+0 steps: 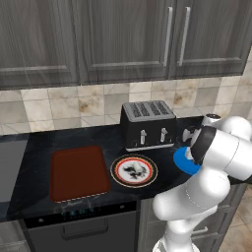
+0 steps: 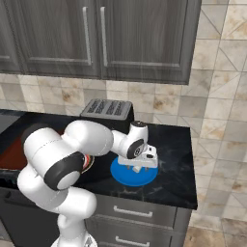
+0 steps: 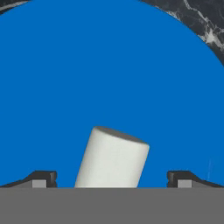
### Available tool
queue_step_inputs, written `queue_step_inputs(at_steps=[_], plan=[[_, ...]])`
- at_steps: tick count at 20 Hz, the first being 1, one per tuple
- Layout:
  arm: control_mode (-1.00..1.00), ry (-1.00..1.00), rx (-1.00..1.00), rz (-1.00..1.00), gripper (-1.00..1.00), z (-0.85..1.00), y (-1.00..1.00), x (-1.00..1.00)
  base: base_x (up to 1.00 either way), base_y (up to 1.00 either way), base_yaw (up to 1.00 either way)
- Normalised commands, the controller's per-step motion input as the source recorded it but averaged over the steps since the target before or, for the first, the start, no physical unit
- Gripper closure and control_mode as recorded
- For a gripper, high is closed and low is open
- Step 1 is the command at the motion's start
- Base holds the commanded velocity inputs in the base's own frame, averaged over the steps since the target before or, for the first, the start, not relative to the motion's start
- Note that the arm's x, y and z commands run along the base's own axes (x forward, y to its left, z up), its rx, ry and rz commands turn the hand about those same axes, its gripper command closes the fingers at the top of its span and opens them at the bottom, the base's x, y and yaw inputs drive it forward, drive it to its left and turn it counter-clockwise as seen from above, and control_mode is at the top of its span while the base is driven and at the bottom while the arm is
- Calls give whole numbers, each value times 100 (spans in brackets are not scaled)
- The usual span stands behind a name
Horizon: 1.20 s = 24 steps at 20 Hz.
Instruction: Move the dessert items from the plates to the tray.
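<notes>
Dark marble table (image 1: 29, 142) runs under grey cabinets. I see my tool (image 3: 111, 179) spread wide at the bottom of the hand view, a white marshmallow (image 3: 113, 158) lying between its tips on the blue plate (image 3: 87, 78), ungrasped. Left base view: red-brown tray (image 1: 78, 172) lower left, patterned plate (image 1: 134, 170) beside it.

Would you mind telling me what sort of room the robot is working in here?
It looks like a home kitchen: a black toaster stands on a dark stone counter, with grey wall cupboards above a tiled wall, and drawers below.
</notes>
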Motion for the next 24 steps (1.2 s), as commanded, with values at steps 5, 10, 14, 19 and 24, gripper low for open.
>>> queue_step_inputs(at_steps=[5,10,14,19,24], plan=[[-100,0,0,0,100,0,0,0,0,0,0],[-100,0,0,0,100,0,0,0,0,0,0],[-100,0,0,0,100,0,0,0,0,0,0],[-100,-6,0,-1,100,13,3,0,0,0,0],[-100,-8,0,0,100,54,0,-7,0,0,0]])
